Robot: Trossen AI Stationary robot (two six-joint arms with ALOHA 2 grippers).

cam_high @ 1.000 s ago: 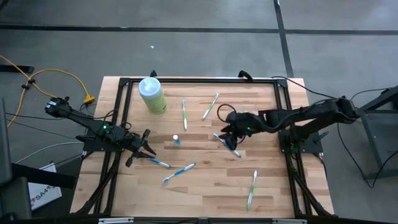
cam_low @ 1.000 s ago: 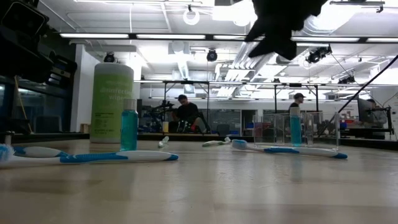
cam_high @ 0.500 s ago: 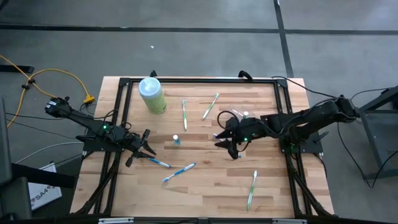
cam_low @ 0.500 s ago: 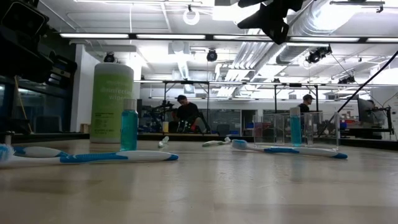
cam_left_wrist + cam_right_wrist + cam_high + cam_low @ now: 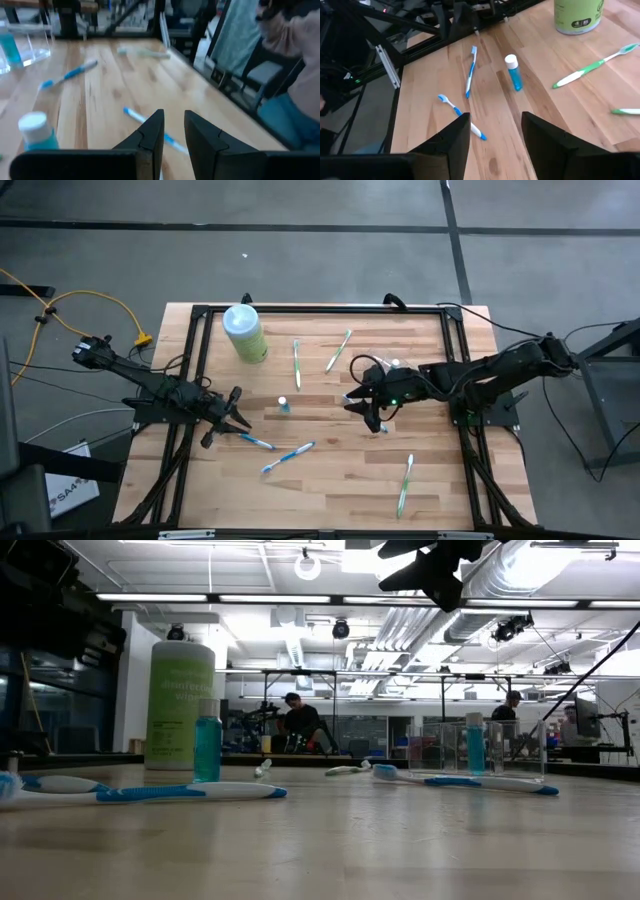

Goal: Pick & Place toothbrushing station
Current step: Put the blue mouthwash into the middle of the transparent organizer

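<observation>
Care matters now: our right tool [image 5: 364, 408], fingers apart and empty, hangs above the open table beside the toothbrushing station [image 5: 477, 748]; we should move over the station, then descend straight, straddling one clear wall.

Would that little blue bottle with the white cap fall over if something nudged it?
Probably. The little blue bottle stands upright, tall and narrow on a small base, so it likely tips easily. Being round, it might roll once down. It looks light.
</observation>
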